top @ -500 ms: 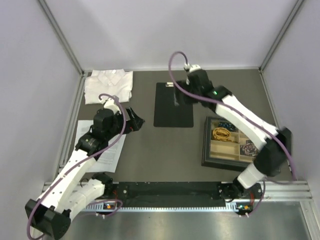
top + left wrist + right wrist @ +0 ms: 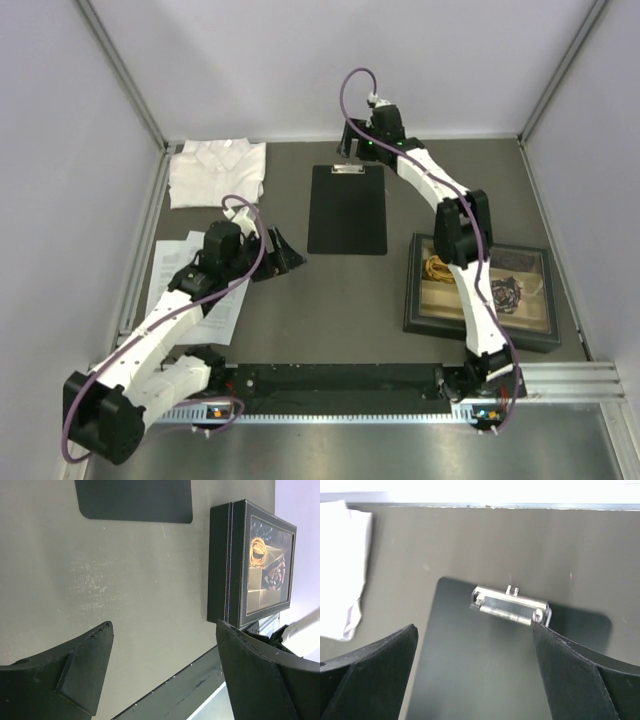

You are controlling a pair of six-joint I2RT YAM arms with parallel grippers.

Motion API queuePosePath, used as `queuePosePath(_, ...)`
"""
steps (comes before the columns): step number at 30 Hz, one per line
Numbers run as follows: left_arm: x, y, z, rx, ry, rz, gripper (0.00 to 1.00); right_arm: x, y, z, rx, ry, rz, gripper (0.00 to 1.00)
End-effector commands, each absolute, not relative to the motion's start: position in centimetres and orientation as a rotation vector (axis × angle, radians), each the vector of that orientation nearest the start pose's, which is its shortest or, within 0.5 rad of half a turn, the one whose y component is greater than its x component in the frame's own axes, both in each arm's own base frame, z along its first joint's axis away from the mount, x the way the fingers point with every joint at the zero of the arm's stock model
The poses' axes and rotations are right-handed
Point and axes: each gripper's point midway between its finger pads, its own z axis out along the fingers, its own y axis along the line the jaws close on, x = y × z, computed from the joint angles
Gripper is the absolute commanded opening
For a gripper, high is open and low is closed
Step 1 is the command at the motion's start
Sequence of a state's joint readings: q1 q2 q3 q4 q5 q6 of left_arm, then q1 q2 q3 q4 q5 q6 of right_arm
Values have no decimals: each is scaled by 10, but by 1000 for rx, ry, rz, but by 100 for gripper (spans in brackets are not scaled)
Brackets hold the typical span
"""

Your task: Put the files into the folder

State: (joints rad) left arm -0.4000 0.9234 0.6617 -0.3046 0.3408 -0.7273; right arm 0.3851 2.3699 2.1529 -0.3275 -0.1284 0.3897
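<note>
Tabletop (image 2: 340, 300): right arm (image 2: 428, 180) outstretched (jaws apart)

The folder (image 2: 347, 210) looks matt black, its clip (image 2: 510, 605) bright metal. The table (image 2: 125, 580) is dull grey, faintly scuffed; the shirt (image 2: 217, 172) at upper left is white cloth.

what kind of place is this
Probably a lab robot test cell: a dark table boxed in by white walls, left arm and right arm bolted at its edge, plus a folder.
</note>
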Motion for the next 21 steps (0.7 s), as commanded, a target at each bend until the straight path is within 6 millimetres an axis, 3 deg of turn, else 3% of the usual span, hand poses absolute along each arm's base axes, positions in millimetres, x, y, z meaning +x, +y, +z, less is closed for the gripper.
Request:
queuePosePath(1, 241, -201, 180, -76, 2215, -1048, 87, 624, 300, 162, -58, 2004, 692, 96)
queuePosePath(2, 242, -201, 180, -73, 2217, -1043, 87, 630, 298, 147, -23, 2015, 690, 96)
queuePosePath(7, 243, -199, 177, -58, 2229, -1017, 87, 649, 280, 121, 62, 2036, 740, 96)
queuePosePath(9, 245, -199, 175, -55, 2233, -1005, 87, 648, 279, 111, 83, 2065, 766, 95)
queuePosePath(13, 248, -201, 175, -72, 2242, -1012, 87, 635, 277, 87, 102, 2156, 770, 95)
queuePosePath(15, 248, -202, 176, -80, 2245, -1021, 86, 621, 278, 71, 107, 2228, 789, 93)
queuePosePath(18, 248, -200, 177, -94, 2254, -1011, 85, 602, 286, 68, 94, 2268, 879, 92)
queuePosePath(21, 248, -198, 179, -105, 2252, -996, 85, 573, 289, 48, 91, 2374, 930, 90)
